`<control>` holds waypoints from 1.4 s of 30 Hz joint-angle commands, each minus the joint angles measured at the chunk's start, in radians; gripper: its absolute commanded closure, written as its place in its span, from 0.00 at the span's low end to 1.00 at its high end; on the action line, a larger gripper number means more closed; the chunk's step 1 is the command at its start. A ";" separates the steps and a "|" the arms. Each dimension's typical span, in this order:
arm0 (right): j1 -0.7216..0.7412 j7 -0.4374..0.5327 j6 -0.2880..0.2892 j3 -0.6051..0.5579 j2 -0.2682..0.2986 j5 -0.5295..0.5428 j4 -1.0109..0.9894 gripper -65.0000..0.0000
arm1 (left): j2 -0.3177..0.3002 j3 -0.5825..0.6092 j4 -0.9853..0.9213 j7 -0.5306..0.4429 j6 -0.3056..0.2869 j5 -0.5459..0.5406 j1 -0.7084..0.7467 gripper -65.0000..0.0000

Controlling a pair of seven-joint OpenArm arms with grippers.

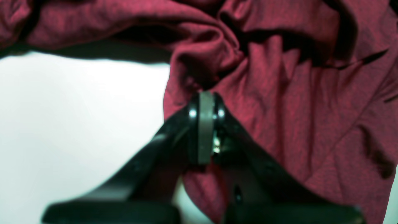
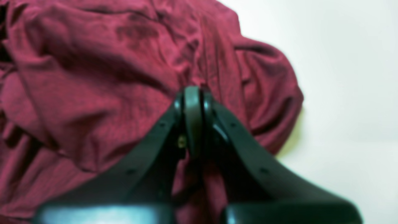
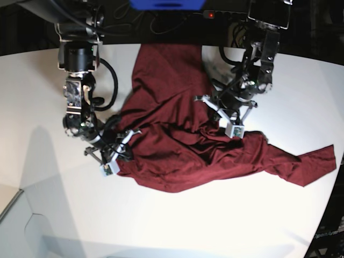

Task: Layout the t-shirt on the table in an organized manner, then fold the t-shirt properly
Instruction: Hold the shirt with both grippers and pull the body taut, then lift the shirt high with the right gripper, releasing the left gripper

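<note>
The dark maroon t-shirt [image 3: 177, 156] lies crumpled and bunched across the middle of the white table [image 3: 177, 226], with one long sleeve [image 3: 309, 166] trailing to the right. My left gripper [image 3: 208, 124] sits over the shirt's right-centre folds. In the left wrist view its jaws [image 1: 205, 95] are pressed together above a ridge of the t-shirt [image 1: 295, 124]. My right gripper [image 3: 128, 156] is at the shirt's left edge. Its jaws [image 2: 192, 90] are shut, with the t-shirt [image 2: 93, 93] bunched between the fingers. Bare table [image 2: 342, 93] shows beside it.
Black cables and arm mounts [image 3: 80, 32] line the table's far edge, with a blue object [image 3: 166, 4] at top centre. The tabletop's curved edge [image 3: 336, 177] runs close to the sleeve end on the right. A seam or cut-out [image 3: 21, 209] marks the front-left corner.
</note>
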 commanded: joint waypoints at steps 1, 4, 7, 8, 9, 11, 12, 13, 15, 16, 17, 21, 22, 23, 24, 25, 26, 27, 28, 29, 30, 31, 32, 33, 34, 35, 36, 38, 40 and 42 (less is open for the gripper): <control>0.031 0.022 0.006 -0.001 0.006 0.014 -0.008 1.00 | -0.003 -0.002 0.005 0.031 0.007 0.012 -0.005 1.00; 0.034 0.028 0.005 -0.001 0.009 0.014 -0.035 1.00 | -0.003 -0.002 0.005 0.031 0.007 0.012 -0.005 1.00; 0.031 0.028 0.005 0.002 0.009 0.016 -0.017 1.00 | -0.003 -0.002 0.013 0.031 0.007 0.010 -0.005 1.00; 0.029 0.023 0.005 0.002 0.009 0.017 0.001 1.00 | -0.003 -0.002 0.017 0.031 0.007 0.010 -0.003 1.00; 0.028 0.022 0.006 0.002 0.008 0.017 0.026 1.00 | -0.003 -0.002 0.030 0.031 0.007 0.008 -0.003 1.00; 0.014 0.020 0.006 0.002 0.006 0.017 0.084 1.00 | -0.003 -0.002 0.056 0.031 0.007 0.008 0.001 1.00; 0.006 0.019 0.006 0.000 0.005 0.017 0.121 1.00 | -0.003 -0.002 0.076 0.031 0.007 0.008 0.003 1.00; 0.002 0.016 0.006 0.000 0.003 0.017 0.166 1.00 | -0.003 -0.002 0.097 0.031 0.007 0.008 0.004 1.00; 0.002 -0.012 0.006 0.000 0.002 0.019 0.230 1.00 | -0.003 -0.002 0.129 0.031 0.007 0.008 0.004 1.00; 0.002 -0.026 0.006 0.000 0.002 0.021 0.259 1.00 | -0.003 -0.002 0.145 0.031 0.007 0.008 0.004 1.00; 0.005 -0.038 0.006 0.000 0.002 0.021 0.288 1.00 | -0.003 -0.002 0.163 0.031 0.007 0.008 0.006 1.00; 0.009 -0.069 0.006 0.000 0.000 0.021 0.413 1.00 | -0.003 -0.003 0.241 0.031 0.007 0.008 0.021 1.00; 0.015 -0.072 0.006 0.000 -0.003 0.021 0.436 1.00 | -0.003 -0.003 0.254 0.031 0.007 0.008 0.021 1.00; 0.026 -0.076 0.006 0.000 -0.014 0.021 0.462 1.00 | -0.003 -0.003 0.269 0.031 0.007 0.008 0.021 1.00; 0.034 -0.078 0.006 0.000 -0.020 0.021 0.483 1.00 | -0.003 -0.003 0.281 0.031 0.007 0.007 0.027 1.00; 0.040 -0.087 0.008 0.000 -0.025 0.021 0.509 1.00 | -0.003 -0.005 0.300 0.031 0.007 0.004 0.034 1.00; 0.052 -0.102 0.008 0.000 -0.025 0.021 0.546 1.00 | -0.003 -0.011 0.320 0.031 0.007 -0.008 0.038 1.00; 0.071 -0.132 0.008 0.000 -0.026 0.021 0.586 1.00 | 0.000 -0.028 0.340 0.031 0.007 -0.034 0.049 1.00; 0.094 -0.164 0.008 -0.001 -0.028 0.022 0.620 1.00 | 0.009 -0.054 0.355 0.031 0.003 -0.071 0.057 1.00; 0.117 -0.187 0.008 -0.003 -0.029 0.022 0.644 1.00 | 0.012 -0.077 0.364 0.035 0.003 -0.104 0.061 1.00; 0.143 -0.208 0.008 -0.009 -0.037 0.022 0.663 1.00 | 0.014 -0.101 0.372 0.040 0.001 -0.136 0.064 1.00; 0.169 -0.227 0.008 -0.021 -0.043 0.022 0.681 1.00 | 0.014 -0.124 0.378 0.040 0.001 -0.168 0.070 1.00; 0.190 -0.245 0.008 -0.032 -0.044 0.022 0.698 1.00 | 0.010 -0.144 0.380 0.041 0.001 -0.196 0.077 1.00; 0.218 -0.265 0.008 -0.046 -0.044 0.022 0.721 1.00 | 0.007 -0.164 0.380 0.041 0.001 -0.223 0.086 1.00; 0.244 -0.288 0.008 -0.061 -0.046 0.022 0.749 1.00 | 0.006 -0.184 0.381 0.041 -0.001 -0.251 0.093 1.00; 0.268 -0.306 0.008 -0.079 -0.048 0.022 0.775 1.00 | 0.003 -0.203 0.381 0.041 -0.001 -0.272 0.103 1.00; 0.290 -0.320 0.008 -0.099 -0.049 0.022 0.795 1.00 | -0.005 -0.221 0.383 0.041 -0.001 -0.289 0.110 1.00; 0.333 -0.340 0.008 -0.148 -0.060 0.022 0.832 1.00 | -0.026 -0.252 0.400 0.040 -0.001 -0.318 0.129 1.00; 0.382 -0.363 0.008 -0.184 -0.086 0.016 0.873 1.00 | -0.042 -0.279 0.424 0.034 -0.001 -0.343 0.153 1.00; 0.437 -0.392 0.008 -0.213 -0.104 0.016 0.908 1.00 | -0.052 -0.312 0.452 0.035 -0.001 -0.366 0.173 1.00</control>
